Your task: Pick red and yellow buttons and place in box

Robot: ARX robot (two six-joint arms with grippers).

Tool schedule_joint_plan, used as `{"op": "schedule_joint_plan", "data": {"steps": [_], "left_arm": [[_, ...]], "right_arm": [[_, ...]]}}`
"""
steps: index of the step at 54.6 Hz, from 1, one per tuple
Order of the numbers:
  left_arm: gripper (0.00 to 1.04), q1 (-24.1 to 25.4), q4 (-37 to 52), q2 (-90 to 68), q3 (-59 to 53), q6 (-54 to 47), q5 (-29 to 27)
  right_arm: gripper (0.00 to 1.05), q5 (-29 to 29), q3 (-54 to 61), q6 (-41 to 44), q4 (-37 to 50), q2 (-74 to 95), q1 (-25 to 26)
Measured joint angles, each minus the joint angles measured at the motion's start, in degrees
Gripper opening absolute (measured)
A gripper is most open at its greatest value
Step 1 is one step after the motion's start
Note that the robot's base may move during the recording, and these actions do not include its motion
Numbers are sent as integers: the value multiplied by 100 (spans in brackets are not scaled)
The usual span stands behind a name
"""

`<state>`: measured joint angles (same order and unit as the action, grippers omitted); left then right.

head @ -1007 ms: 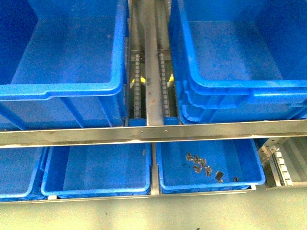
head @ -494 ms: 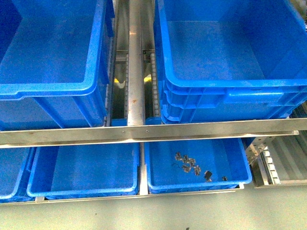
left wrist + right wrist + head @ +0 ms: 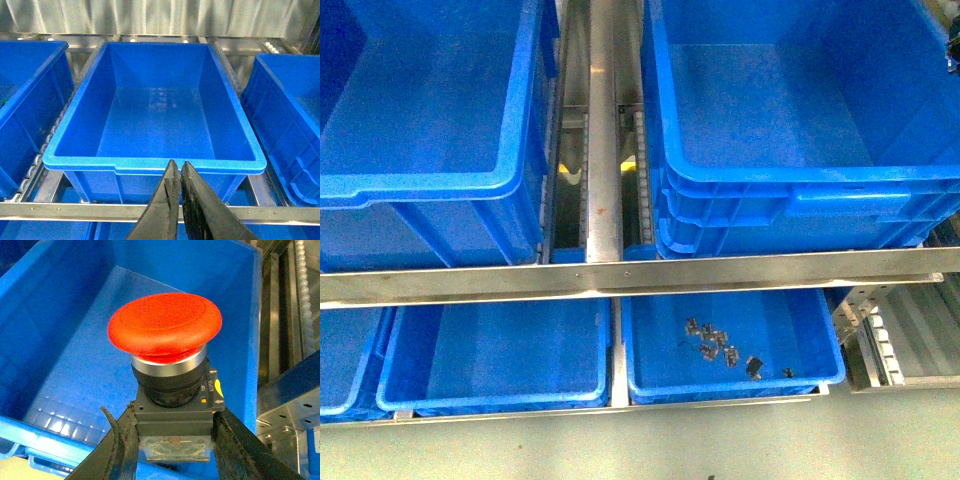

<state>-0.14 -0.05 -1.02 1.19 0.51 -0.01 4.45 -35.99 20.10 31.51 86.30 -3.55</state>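
Note:
In the right wrist view, my right gripper is shut on the red button. Its fingers clamp the button's black and grey body, and the red mushroom cap points away from the wrist. Below the button lies the bare floor of a deep blue box. In the front view this looks like the right box, beside a second like it. A dark bit at that view's right edge may be my right arm. My left gripper is shut on nothing, in front of an empty box. No yellow button is in view.
A steel rail crosses in front of the boxes, and a roller track runs between them. Shallow blue trays sit below the rail. One tray holds several small metal parts, and another sits beside it.
The front view swung right between the first two frames, so everything slid left. Since then it holds still, and a dark bit has appeared at its right edge.

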Motion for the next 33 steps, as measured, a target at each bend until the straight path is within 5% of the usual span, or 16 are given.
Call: {"op": "schedule_joint_plan", "data": {"steps": [10, 12, 17, 20, 33], "left_arm": [[3, 2, 0, 15, 0, -2, 9], [6, 146, -328, -170, 96, -66, 490], [22, 782, -2092, -1290, 815, -304, 2404], [31, 894, -2621, -1692, 944, -348, 2962], [79, 949, -2809, -1856, 997, -424, 3287]], "right_arm": [[33, -52, -26, -24, 0, 96, -96], [33, -63, -35, -39, 2, 116, -118], [33, -125, -92, -96, 2, 188, -186], [33, -118, -118, -107, 2, 219, -236], [33, -146, -520, -149, 0, 730, -476]]}}
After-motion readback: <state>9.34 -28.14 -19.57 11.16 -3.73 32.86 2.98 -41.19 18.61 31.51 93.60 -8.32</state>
